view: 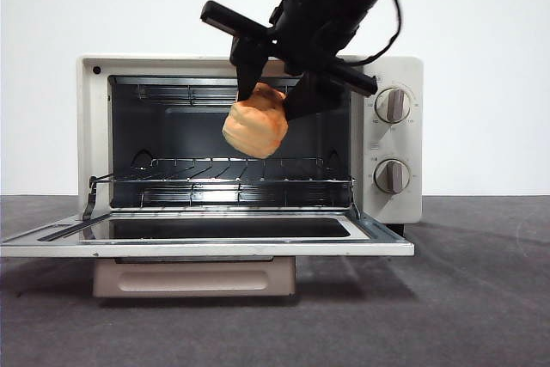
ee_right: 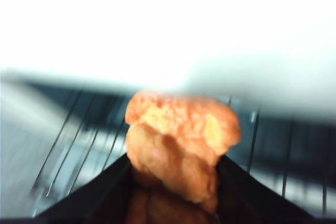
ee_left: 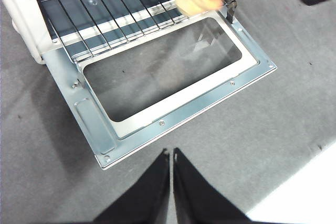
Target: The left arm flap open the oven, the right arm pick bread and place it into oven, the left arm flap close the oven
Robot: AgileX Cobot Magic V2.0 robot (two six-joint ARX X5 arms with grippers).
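With the bread clamped in my right tool at the oven mouth above the wire rack, I should carry it deeper and lower before releasing, while my left tool, jaws together, waits off the lowered door.

A dark grey, felt-like table surface carried the cream-white boxy toaster oven, whose glass-windowed metal door lay folded open above it.
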